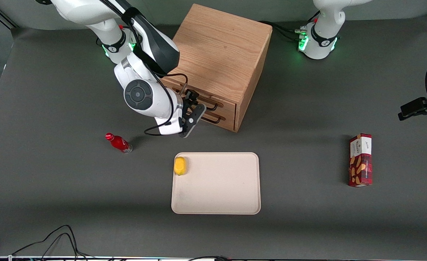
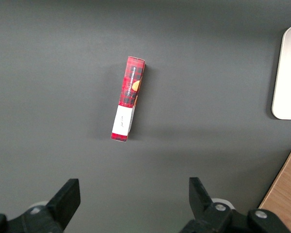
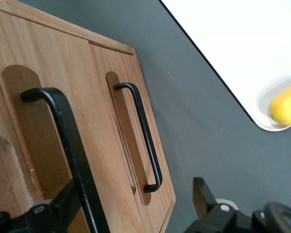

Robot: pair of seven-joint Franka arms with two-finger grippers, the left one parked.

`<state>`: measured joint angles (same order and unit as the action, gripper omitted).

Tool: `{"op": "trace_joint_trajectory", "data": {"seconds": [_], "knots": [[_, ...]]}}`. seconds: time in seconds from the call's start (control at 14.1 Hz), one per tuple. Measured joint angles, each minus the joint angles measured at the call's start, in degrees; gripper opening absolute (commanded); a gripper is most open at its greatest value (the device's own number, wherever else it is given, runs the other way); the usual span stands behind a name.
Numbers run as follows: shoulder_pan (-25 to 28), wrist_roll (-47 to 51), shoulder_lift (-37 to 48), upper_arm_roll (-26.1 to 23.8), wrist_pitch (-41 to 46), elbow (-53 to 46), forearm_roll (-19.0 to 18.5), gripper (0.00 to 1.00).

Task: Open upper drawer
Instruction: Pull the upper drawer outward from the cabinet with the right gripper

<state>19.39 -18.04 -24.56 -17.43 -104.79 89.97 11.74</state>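
Observation:
The oak cabinet (image 1: 220,54) has its two drawers facing the working arm's end of the table. The upper drawer (image 1: 226,107) (image 3: 53,63) looks flush with the cabinet front, and its black bar handle (image 1: 210,106) (image 3: 63,131) runs close past one finger (image 3: 63,204). The lower drawer's handle (image 1: 217,118) (image 3: 144,131) lies just beneath it. My gripper (image 1: 196,105) (image 3: 133,204) is open in front of the drawer fronts. It is level with the upper handle and its jaws are spread wide; nothing is gripped.
A beige tray (image 1: 217,203) (image 3: 223,39) lies nearer the front camera than the cabinet, with a lemon (image 1: 180,165) (image 3: 287,104) in its corner. A red bottle (image 1: 119,143) lies toward the working arm's end. A red snack box (image 1: 360,159) (image 2: 128,99) lies toward the parked arm's end.

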Motion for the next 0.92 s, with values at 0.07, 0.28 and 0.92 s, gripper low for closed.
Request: {"op": "trace_joint_trajectory", "data": {"seconds": [0.07,0.28,0.92], "knots": [[0.0,0.0,0.0,0.0,-0.1,0.0,0.0,1.0],[0.0,-0.1,-0.9,0.0,-1.1,0.1,0.0,1.0],[-2.0,-2.0,-3.0,0.0,-3.0,-0.2,0.0,1.0]]}}
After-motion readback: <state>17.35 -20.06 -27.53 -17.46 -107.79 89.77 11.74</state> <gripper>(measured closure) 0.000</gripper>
